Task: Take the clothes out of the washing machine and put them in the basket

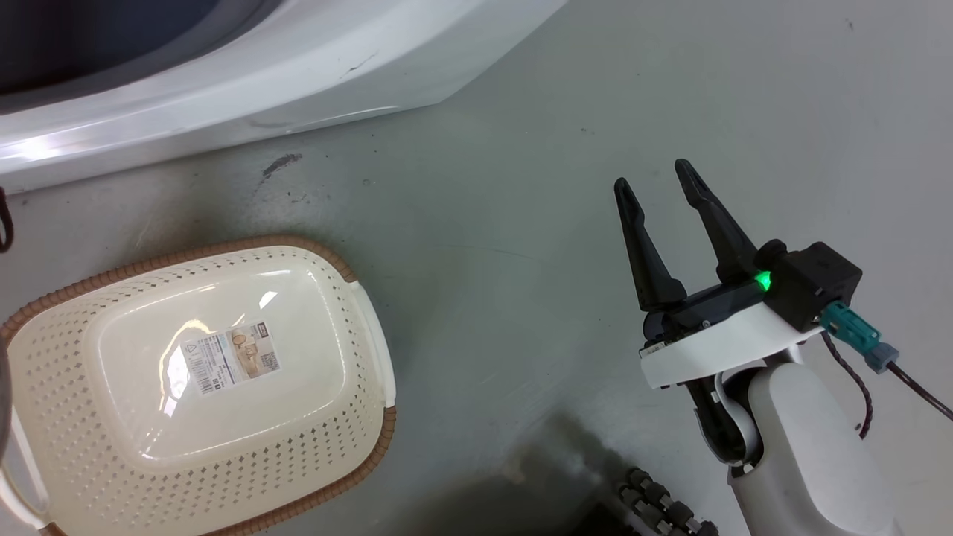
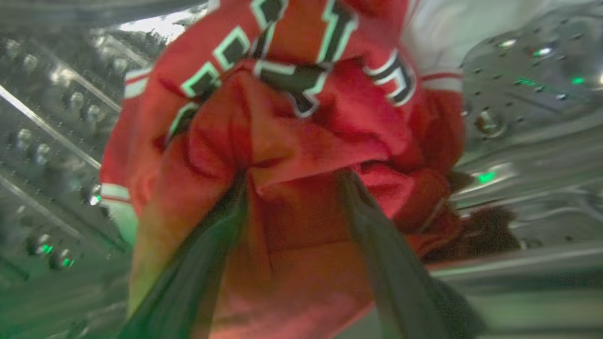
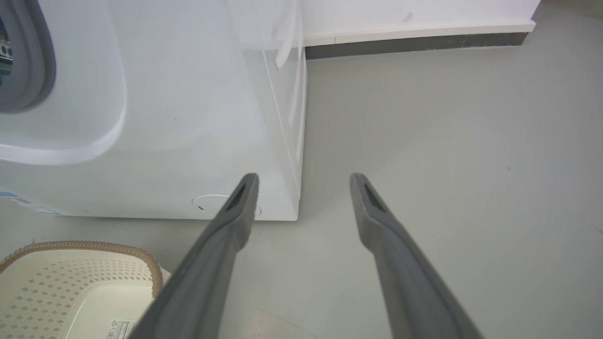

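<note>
Inside, left end effector (image 2: 294, 179) spread astride red jersey (image 2: 306, 127), basket (image 1: 179, 257) outside.

One red jersey (image 2: 292, 141) is lying in the drum, one washing machine (image 1: 223, 89) is standing at upper left, one basket (image 1: 74, 387) is sitting at lower left, and two arms are showing: left end effector (image 2: 293, 176), right end effector (image 1: 653, 173).

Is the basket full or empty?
Empty. The basket shows its bare cream bottom, with just a paper label on it. The red jersey lies in the steel drum.
</note>
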Controlling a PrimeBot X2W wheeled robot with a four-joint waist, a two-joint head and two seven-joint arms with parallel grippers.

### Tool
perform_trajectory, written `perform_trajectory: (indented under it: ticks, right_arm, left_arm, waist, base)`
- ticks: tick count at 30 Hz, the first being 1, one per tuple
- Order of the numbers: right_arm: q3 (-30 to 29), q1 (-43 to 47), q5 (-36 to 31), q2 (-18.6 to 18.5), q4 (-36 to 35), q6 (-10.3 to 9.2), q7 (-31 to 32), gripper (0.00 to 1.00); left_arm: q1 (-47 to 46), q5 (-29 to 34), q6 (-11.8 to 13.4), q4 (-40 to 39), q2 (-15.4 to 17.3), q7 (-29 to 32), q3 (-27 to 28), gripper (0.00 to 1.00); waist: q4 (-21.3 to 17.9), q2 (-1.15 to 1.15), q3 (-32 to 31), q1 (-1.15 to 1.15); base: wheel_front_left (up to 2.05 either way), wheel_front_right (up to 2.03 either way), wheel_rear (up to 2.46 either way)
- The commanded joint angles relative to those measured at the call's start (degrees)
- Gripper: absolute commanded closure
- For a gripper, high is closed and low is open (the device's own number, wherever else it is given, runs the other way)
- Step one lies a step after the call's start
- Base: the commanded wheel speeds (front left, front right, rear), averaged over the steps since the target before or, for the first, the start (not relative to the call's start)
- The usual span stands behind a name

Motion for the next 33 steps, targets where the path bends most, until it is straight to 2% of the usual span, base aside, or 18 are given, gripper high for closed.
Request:
perform_trajectory:
  ticks: [1,6,11,12,17,21,22,24,27,30,33]
  right_arm:
    - [0.19,-0.90,0.37,0.12,-0.25,-0.04,-0.13,0.00]
    - [0.39,-1.15,1.00,0.12,-0.05,-0.04,-0.12,0.00]
    - [0.02,-1.12,0.92,0.12,0.48,-0.04,-0.13,0.00]
    - [-0.19,-0.86,0.60,0.12,0.76,-0.04,-0.13,0.00]
    - [-1.03,0.01,-0.49,0.12,1.24,-0.04,-0.13,0.00]
    - [-1.98,1.54,-1.82,0.11,1.93,-0.04,-0.13,0.00]
    - [-1.98,1.54,-1.82,0.11,1.93,-0.04,-0.13,0.00]
    - [-2.55,2.32,-2.39,0.10,2.48,-0.04,-0.13,0.00]
    - [-3.27,4.25,-3.46,0.10,3.26,-0.04,-0.13,0.00]
    - [-3.83,5.92,-4.36,0.09,4.06,-0.04,-0.12,0.00]
    - [-4.44,7.60,-5.02,0.09,4.71,-0.04,-0.13,0.00]
  left_arm:
    - [-0.89,-0.41,0.14,0.74,0.21,2.49,0.11,1.00]
    - [-1.75,-1.46,1.11,1.20,0.47,6.47,0.62,1.00]
    - [-0.05,-2.04,2.06,-1.14,0.59,1.97,0.69,1.00]
    - [1.86,-2.32,2.52,-2.91,0.57,-3.01,0.52,1.00]
    - [7.60,-3.89,4.16,-6.46,-0.17,-17.43,1.38,1.00]
    - [12.53,-6.45,4.38,-7.12,-1.44,-27.39,2.80,1.00]
    - [12.53,-6.45,4.38,-7.12,-1.44,-27.39,2.80,1.00]
    - [14.83,-7.88,4.37,-6.89,-2.20,-31.86,3.69,1.00]
    - [18.30,-9.41,4.25,-6.78,-3.53,-35.10,4.48,1.00]
    - [22.25,-10.93,3.89,-8.00,-4.59,-36.17,5.52,1.00]
    - [27.09,-12.40,3.56,-12.78,-5.66,-36.33,6.61,1.00]
  waist:
    - [-0.19,0.00,-0.02,-0.01]
    - [-0.48,0.00,-0.28,-0.01]
    - [-0.20,0.00,-1.28,-0.01]
    - [0.24,0.00,-2.30,-0.01]
    - [1.62,0.00,-6.20,-0.01]
    - [2.89,0.00,-10.01,-0.01]
    - [2.89,0.00,-10.01,-0.01]
    - [3.62,0.00,-12.10,-0.01]
    - [4.83,0.00,-15.43,-0.01]
    - [5.95,0.00,-18.98,-0.01]
    - [6.98,0.00,-22.49,-0.01]
  base:
    - [0.00,0.00,0.00]
    - [0.00,0.00,0.00]
    - [0.00,0.00,0.00]
    - [0.00,0.00,0.00]
    - [0.00,0.00,0.00]
    - [0.00,0.00,0.00]
    - [0.00,0.00,0.00]
    - [0.00,0.00,0.00]
    - [0.00,0.00,0.00]
    - [0.00,0.00,0.00]
    - [0.00,0.00,0.00]
